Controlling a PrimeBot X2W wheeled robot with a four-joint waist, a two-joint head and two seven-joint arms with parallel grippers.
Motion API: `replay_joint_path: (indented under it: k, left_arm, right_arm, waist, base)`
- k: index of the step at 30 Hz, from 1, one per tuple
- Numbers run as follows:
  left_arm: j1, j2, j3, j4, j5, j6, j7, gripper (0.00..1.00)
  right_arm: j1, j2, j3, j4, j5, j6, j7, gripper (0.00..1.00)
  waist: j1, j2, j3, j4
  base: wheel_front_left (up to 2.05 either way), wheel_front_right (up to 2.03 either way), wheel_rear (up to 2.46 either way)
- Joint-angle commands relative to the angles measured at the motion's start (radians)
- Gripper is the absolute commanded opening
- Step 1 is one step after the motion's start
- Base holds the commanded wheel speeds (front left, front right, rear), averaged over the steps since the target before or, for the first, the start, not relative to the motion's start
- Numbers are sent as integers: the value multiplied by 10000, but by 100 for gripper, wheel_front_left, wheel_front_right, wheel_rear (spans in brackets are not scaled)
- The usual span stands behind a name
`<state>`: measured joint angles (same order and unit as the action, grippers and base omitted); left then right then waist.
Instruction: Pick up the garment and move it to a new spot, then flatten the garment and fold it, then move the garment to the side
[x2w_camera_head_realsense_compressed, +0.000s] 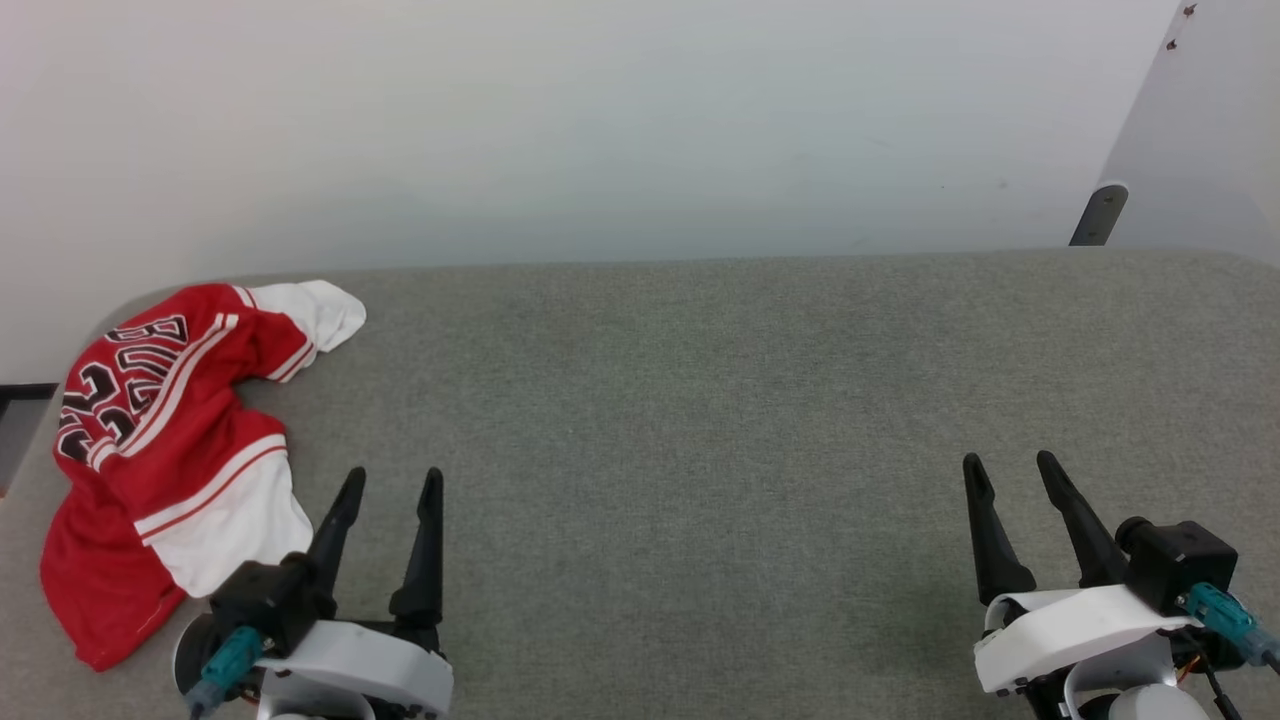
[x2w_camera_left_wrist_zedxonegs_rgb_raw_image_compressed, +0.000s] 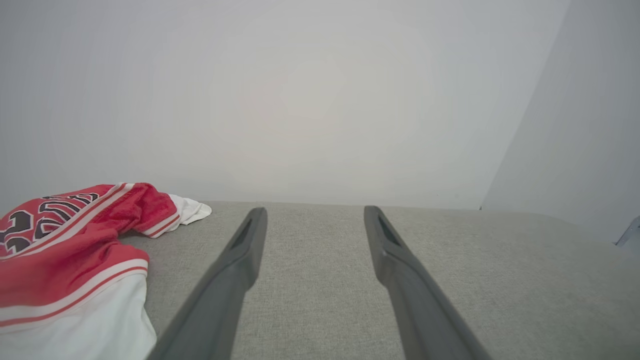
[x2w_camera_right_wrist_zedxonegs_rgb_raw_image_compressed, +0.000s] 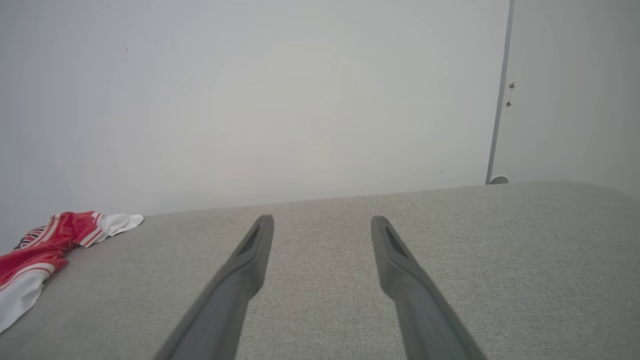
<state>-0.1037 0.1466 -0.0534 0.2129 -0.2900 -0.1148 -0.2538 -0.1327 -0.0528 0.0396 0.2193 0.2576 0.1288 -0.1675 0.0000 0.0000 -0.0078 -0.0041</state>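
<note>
Garment (x2w_camera_head_realsense_compressed: 170, 440) lies crumpled at the left end of the grey bench (x2w_camera_head_realsense_compressed: 700, 380), red with white sleeves, black lettering facing up, far sleeve pointing right. Left hand (x2w_camera_head_realsense_compressed: 393, 475) just right of it, near edge, fingers spread, empty, clear of the cloth. Right hand (x2w_camera_head_realsense_compressed: 1008, 458) well apart at near right, fingers spread, empty.

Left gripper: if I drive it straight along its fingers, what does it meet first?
Nothing nearby: the left gripper points over bare grey fabric tabletop toward the pale wall, probably first contact. The crumpled red-and-white jersey lies left of that line.
</note>
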Motion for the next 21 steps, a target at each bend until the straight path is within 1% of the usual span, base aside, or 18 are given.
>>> replay_joint_path:
  k: [1,5,16,21]
  left_arm:
    - [-131,36,7,14,213,-54,-60,100]
    - [-132,51,-1,39,408,-75,-122,100]
    - [-141,-9,39,93,251,-125,-104,100]
    - [-259,-15,235,210,141,-79,-104,100]
  right_arm:
    - [-170,32,33,-24,-228,34,-95,100]
    - [-178,33,43,-16,-468,36,-133,100]
    - [-107,37,-39,-33,-461,36,-142,100]
    - [11,38,-115,-98,-458,36,-103,100]
  waist:
    - [0,0,6,1]
    - [0,0,10,-8]
    - [0,0,4,18]
    - [0,0,-35,325]
  base:
    - [0,0,0]
    - [0,0,0]
    - [0,0,0]
    - [0,0,0]
